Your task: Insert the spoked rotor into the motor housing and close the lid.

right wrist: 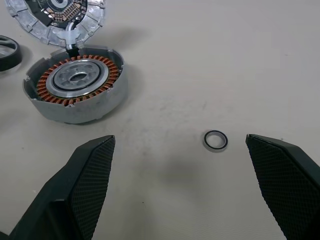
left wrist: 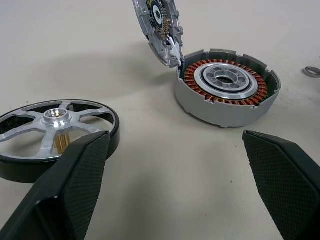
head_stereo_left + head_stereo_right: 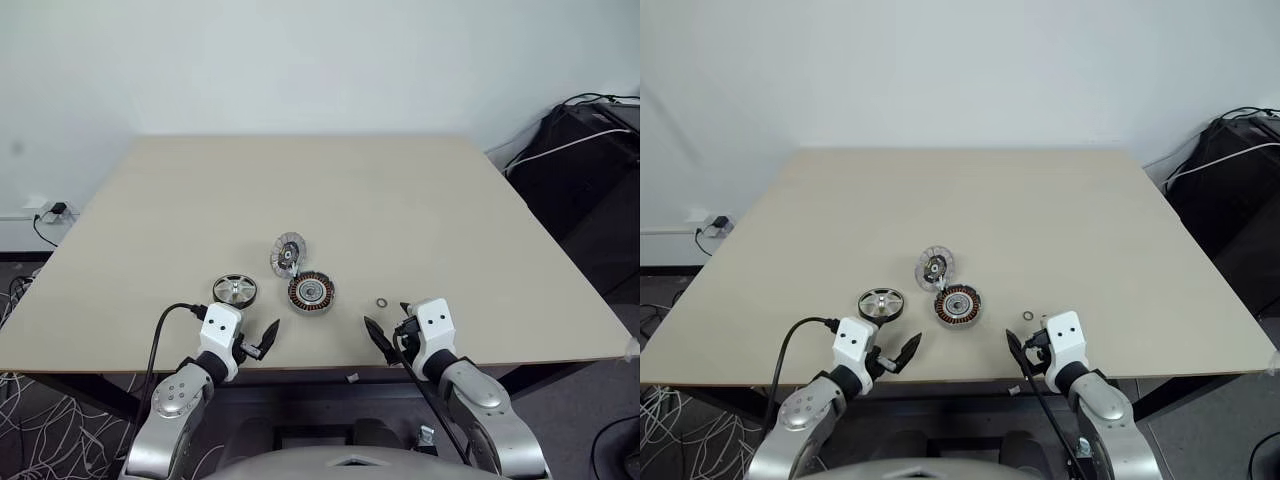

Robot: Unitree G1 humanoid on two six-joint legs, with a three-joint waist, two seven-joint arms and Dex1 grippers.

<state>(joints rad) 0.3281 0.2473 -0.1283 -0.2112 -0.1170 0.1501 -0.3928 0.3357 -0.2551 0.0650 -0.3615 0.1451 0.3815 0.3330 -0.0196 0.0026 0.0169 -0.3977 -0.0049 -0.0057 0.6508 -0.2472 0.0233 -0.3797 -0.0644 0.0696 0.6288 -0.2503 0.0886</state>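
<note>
Beige worktop stands against a plain white wall, with dark bags and cables on the floor off its right edge. Three motor parts lie close together near the front edge, left of centre. Furthest left is the rotor, a silver spoked wheel with a dark rim, lying flat. Just in front of it the left gripper hovers over the front edge, its two black fingers spread wide and holding nothing; in the left wrist view the rotor sits beside one finger without touching it. Right of the rotor, a little further back, the lid stands tilted up on edge, its inner face with a dark centre showing. Its lower edge meets the rim of the housing, a round grey shell lying open with copper-brown windings ringing a shiny silver hub. Further right, well clear of the housing, a tiny metal ring lies flat. Just in front of that ring the right gripper hovers, fingers likewise spread and empty; in the right wrist view the ring lies between its fingers, further out on the surface.
</note>
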